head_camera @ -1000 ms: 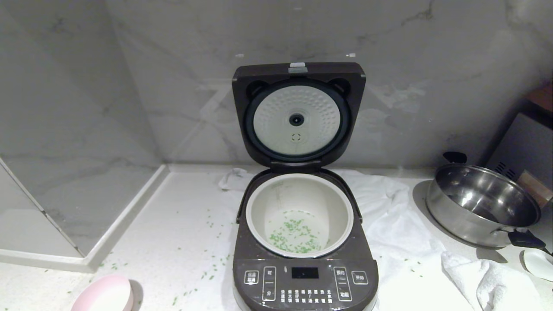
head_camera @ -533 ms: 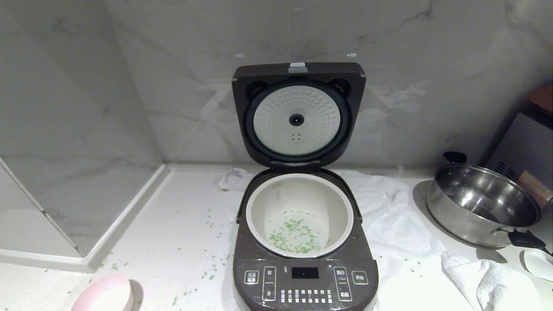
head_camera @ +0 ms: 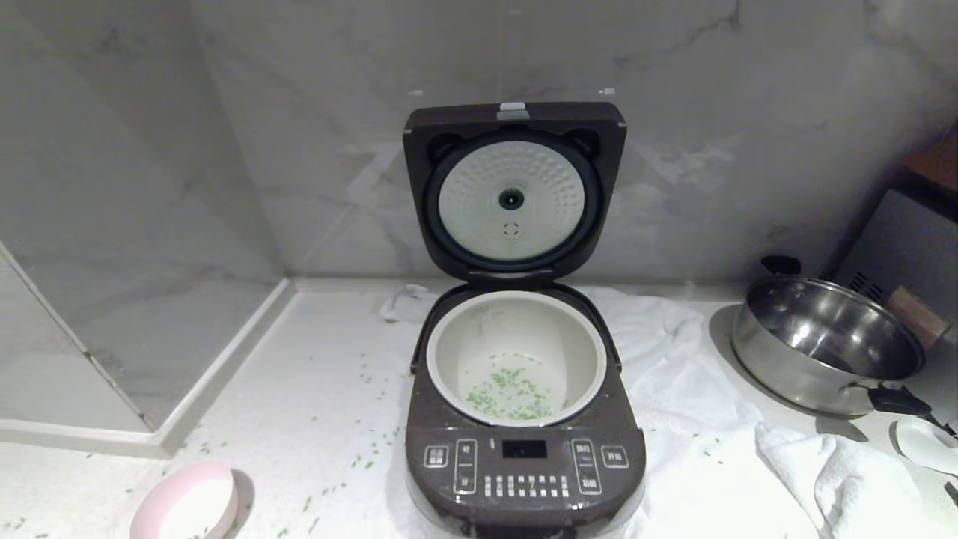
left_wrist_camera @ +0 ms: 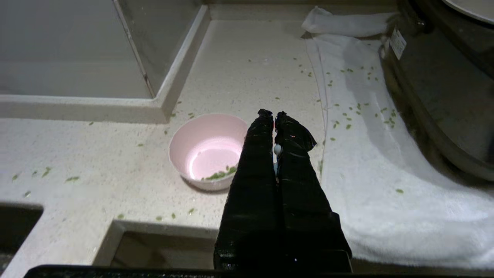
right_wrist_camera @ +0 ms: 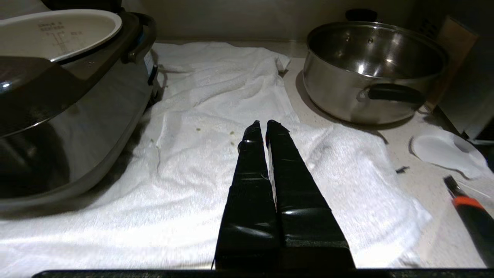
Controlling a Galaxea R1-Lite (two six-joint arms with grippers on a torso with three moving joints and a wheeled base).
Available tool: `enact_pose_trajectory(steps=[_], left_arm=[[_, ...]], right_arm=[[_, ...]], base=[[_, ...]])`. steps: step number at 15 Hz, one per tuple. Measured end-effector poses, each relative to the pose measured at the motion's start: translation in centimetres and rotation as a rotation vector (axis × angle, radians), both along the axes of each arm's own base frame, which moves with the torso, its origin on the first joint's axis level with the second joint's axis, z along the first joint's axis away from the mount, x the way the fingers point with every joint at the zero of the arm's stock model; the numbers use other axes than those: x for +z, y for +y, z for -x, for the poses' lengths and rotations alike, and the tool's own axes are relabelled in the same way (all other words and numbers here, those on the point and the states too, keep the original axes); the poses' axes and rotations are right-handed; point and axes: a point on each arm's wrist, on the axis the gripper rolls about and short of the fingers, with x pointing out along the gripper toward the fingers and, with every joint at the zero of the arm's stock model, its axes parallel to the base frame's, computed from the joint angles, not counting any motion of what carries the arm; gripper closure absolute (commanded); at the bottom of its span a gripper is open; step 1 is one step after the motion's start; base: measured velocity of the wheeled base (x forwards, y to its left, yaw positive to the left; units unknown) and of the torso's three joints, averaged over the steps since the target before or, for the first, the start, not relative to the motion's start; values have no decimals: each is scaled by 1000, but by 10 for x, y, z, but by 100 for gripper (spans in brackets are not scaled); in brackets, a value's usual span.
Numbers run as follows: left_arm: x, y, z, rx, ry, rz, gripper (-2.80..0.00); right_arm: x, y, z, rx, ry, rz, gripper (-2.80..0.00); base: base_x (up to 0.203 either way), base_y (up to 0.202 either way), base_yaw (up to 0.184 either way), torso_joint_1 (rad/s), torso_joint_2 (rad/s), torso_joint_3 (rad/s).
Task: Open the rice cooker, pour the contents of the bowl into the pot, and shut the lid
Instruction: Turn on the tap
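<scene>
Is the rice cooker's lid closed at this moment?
No, in the head view the lid stands upright behind the pot, its pale dimpled underside facing forward, with green bits visible inside.

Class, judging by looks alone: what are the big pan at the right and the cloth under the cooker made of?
Shiny round pan with black handles: likely polished stainless steel, mirror-like highlights. Rumpled white cloth: probably cotton terry towel, nubby surface, soft folds.

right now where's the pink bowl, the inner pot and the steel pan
pink bowl (left_wrist_camera: pixel 193 146): left wrist view, on its inner wall
inner pot (head_camera: pixel 516 340): head view, on its back inner wall
steel pan (right_wrist_camera: pixel 339 92): right wrist view, on its outer side
</scene>
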Motion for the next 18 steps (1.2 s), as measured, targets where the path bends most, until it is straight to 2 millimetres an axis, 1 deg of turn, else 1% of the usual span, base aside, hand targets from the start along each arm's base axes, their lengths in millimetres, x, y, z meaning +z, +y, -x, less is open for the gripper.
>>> enact_pose_trajectory(steps=[6, 14, 16, 18], left_arm=[[0, 0, 0, 0, 0, 0, 0], [0, 0, 0, -2, -1, 0, 0], [0, 0, 0, -2, -1, 0, 0], [0, 0, 0, -2, -1, 0, 0]], right_arm=[[0, 0, 0, 0, 0, 0, 0], [0, 0, 0, -1, 0, 0, 0], [0, 0, 0, -1, 0, 0, 0], [0, 0, 0, -1, -1, 0, 0]], base=[[-189, 0, -3, -2, 4, 4], [-8, 0, -1, -2, 0, 1], [-6, -2, 98, 0, 8, 4], [-6, -6, 171, -1, 8, 1]])
